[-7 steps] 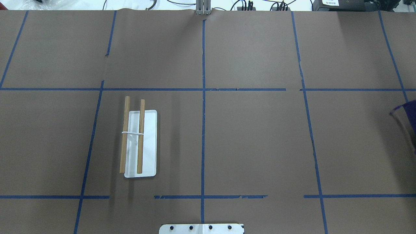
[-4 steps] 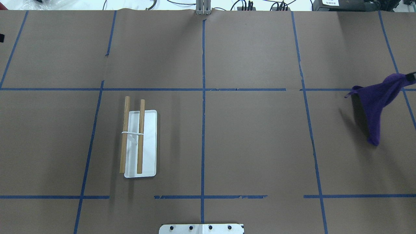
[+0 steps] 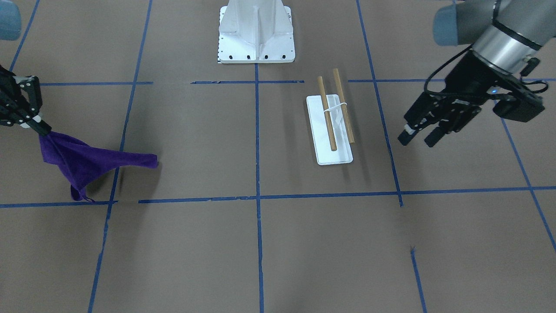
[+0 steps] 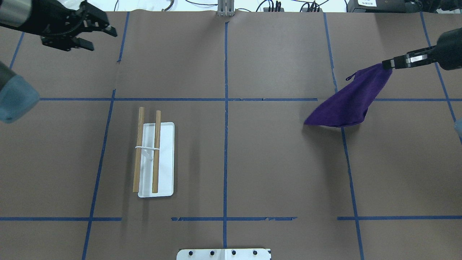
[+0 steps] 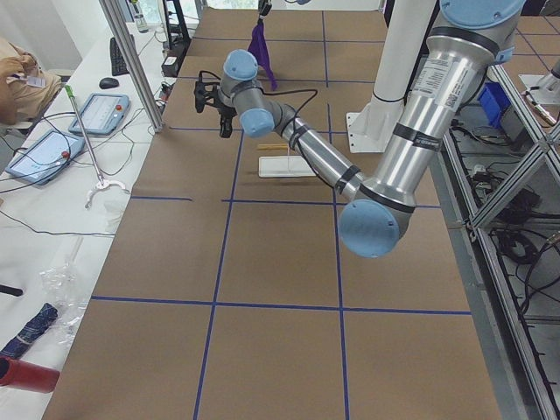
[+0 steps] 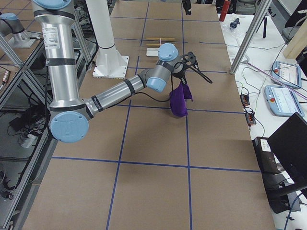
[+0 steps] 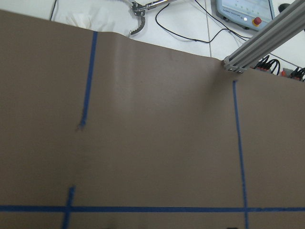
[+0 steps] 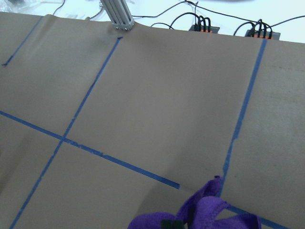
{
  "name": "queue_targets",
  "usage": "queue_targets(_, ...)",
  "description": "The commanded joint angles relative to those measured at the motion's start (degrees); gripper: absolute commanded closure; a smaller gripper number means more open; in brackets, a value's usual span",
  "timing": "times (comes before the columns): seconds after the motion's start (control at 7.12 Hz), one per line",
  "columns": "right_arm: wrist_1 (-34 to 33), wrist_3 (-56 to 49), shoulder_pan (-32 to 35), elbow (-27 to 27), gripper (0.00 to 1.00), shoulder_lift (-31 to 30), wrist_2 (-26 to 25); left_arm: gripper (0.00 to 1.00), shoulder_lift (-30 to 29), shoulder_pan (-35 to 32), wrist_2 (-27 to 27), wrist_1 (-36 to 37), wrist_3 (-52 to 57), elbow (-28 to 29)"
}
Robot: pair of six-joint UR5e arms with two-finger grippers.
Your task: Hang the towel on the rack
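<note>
The purple towel [image 4: 346, 104] hangs by one corner from my right gripper [image 4: 388, 64], which is shut on it above the table's right side. The towel's lower end trails leftward close to the table. In the front-facing view the towel [image 3: 82, 161] hangs below the right gripper [image 3: 43, 129]. It also shows at the bottom of the right wrist view [image 8: 209, 214]. The rack [image 4: 166, 159], a white base with two wooden dowels [image 4: 156, 151], stands left of centre, far from the towel. My left gripper [image 4: 102, 39] is open and empty at the far left, also seen in the front-facing view [image 3: 417, 141].
The white bolted pedestal [image 3: 256, 30] stands at the robot's side of the table, its edge showing in the overhead view [image 4: 223, 254]. Blue tape lines divide the brown table cover. Cables and a metal post [image 4: 225, 9] line the far edge.
My right gripper has come in from the right edge, carrying the towel leftward and toward the far side. My left arm has entered at the far left.
</note>
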Motion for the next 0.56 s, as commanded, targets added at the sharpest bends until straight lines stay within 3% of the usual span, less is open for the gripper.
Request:
queue_targets(0.0, 0.09, 8.08, -10.0, 1.76, 1.0, 8.36, -11.71, 0.26, -7.26, 5.39, 1.47, 2.85, -14.78, 1.28)
queue_targets(0.14, 0.08, 8.98, -14.66, 1.77, 1.0, 11.97, -17.01, 0.26, -11.9, 7.59, 2.25, 5.13, -18.73, 3.72)
queue_targets(0.42, -0.09, 9.34, -19.0, 2.73, 1.0, 16.91, -21.35, 0.24, -14.58, 11.73, 4.62, 6.21, -22.01, 5.59)
